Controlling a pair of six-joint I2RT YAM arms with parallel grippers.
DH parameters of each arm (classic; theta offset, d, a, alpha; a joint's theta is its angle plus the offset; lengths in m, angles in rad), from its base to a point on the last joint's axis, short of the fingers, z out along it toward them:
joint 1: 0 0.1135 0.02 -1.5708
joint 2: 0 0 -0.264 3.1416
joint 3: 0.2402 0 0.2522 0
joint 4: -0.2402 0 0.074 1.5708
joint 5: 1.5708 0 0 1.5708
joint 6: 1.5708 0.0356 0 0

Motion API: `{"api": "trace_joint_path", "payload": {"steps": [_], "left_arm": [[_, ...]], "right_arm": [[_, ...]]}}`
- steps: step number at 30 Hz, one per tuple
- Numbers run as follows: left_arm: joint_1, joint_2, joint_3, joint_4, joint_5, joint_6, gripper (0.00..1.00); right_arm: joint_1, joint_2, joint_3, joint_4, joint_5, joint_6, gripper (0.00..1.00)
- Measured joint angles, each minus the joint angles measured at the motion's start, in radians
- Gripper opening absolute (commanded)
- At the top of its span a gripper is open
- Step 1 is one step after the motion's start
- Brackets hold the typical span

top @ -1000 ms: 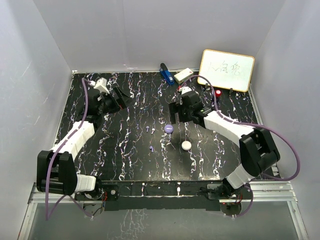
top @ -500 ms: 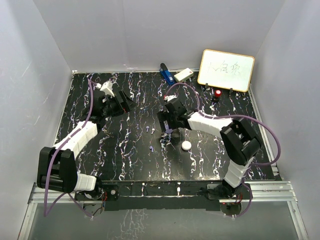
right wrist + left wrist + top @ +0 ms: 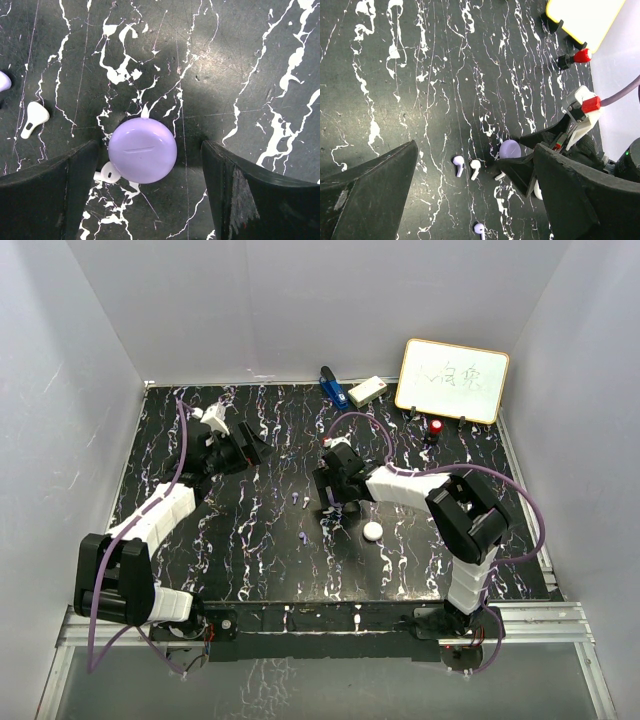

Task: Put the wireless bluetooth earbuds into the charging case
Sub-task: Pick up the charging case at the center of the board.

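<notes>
Near the middle of the black, white-veined table (image 3: pixel 250 560): a round purple charging case (image 3: pixel 142 154), pale and glossy, lid down, a thin seam line across its top. Straddled by the right gripper (image 3: pixel 149 146) with jaws spread wide, bare table showing on either side, nothing grasped. Pressed against the case's lower-left edge: a white earbud (image 3: pixel 106 173), little more than its head in sight. Off to the left and apart from the case: a second white earbud (image 3: pixel 34 116), stem angled down-left, and beside it a purple earbud (image 3: pixel 2 80), cut to a sliver by the frame edge.

Shown whole from above: that pair lying side by side, plus another purple earbud (image 3: pixel 480 229) closer to the arm bases. Left gripper (image 3: pixel 475 145) likewise released and empty, held above the table beyond the buds.

Visible clearly only from above: a white case (image 3: pixel 372 531) (too small to judge its lid) a couple of case-widths from the purple one. At the far right, a whiteboard (image 3: pixel 452 380) and a red-capped knob (image 3: pixel 436 426).
</notes>
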Motion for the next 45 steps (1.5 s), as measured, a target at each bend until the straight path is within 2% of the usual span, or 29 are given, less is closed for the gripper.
{"api": "trace_joint_path", "payload": {"steps": [8,14,20,23,25,30,34,38,45], "left_arm": [[0.000,0.000,-0.015,0.000,0.000,0.000,0.98],[-0.001,0.000,-0.015,0.000,0.000,0.000,0.97],[-0.001,0.000,-0.015,0.000,0.002,0.000,0.97],[-0.001,0.000,-0.015,0.007,0.032,-0.002,0.96],[-0.002,0.003,-0.015,0.025,0.071,-0.009,0.95],[-0.011,0.040,-0.017,0.100,0.170,-0.055,0.91],[-0.026,0.043,-0.051,0.175,0.214,-0.109,0.87],[-0.037,0.042,-0.101,0.245,0.228,-0.163,0.82],[-0.051,0.026,-0.149,0.335,0.222,-0.237,0.74]], "right_arm": [[0.013,0.014,0.010,-0.002,0.042,0.010,0.63],[0.024,0.014,0.010,-0.005,0.061,0.027,0.35],[0.028,0.014,0.010,-0.004,0.073,0.022,0.18],[0.029,0.006,0.008,0.013,0.064,-0.019,0.17],[0.028,-0.022,-0.008,0.050,0.038,-0.065,0.11],[0.028,-0.164,-0.066,0.197,-0.061,-0.192,0.09],[0.028,-0.248,-0.071,0.319,-0.150,-0.264,0.03],[0.027,-0.267,-0.071,0.394,-0.246,-0.312,0.02],[0.026,-0.267,-0.086,0.429,-0.369,-0.357,0.00]]}}
